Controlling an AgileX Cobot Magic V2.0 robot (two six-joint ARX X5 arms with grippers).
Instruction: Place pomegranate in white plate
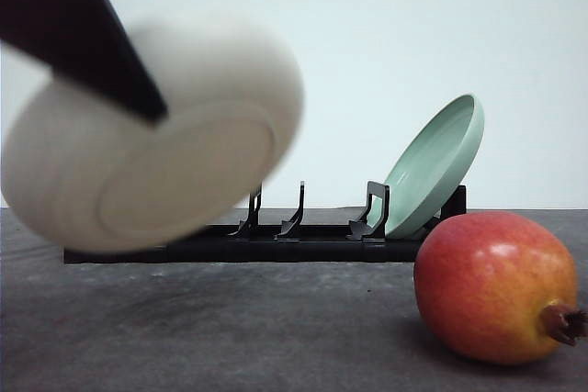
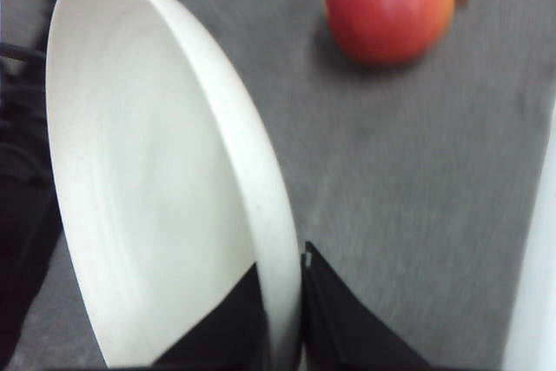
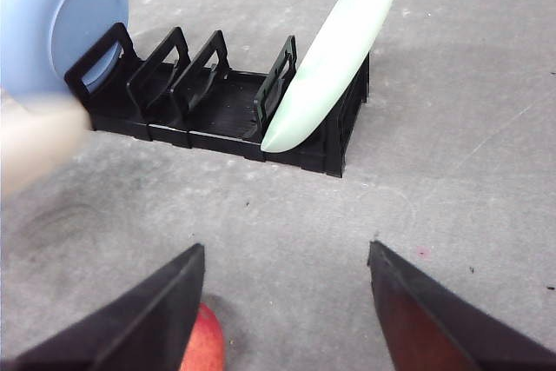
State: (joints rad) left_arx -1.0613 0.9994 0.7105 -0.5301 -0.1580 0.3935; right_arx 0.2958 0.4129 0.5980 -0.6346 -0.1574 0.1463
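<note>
The white plate hangs tilted above the table at the left, blurred, and my left gripper is shut on its rim. In the left wrist view the rim of the white plate sits pinched between the two dark fingers of the left gripper. The pomegranate lies on the grey table at the front right, its brown crown pointing right, apart from the plate. My right gripper is open and holds nothing. The pomegranate shows just under one of its fingers.
A black dish rack stands across the back of the table. A pale green plate leans in its right end, and a blue plate stands at the other end. Bare grey table lies between the rack and the front edge.
</note>
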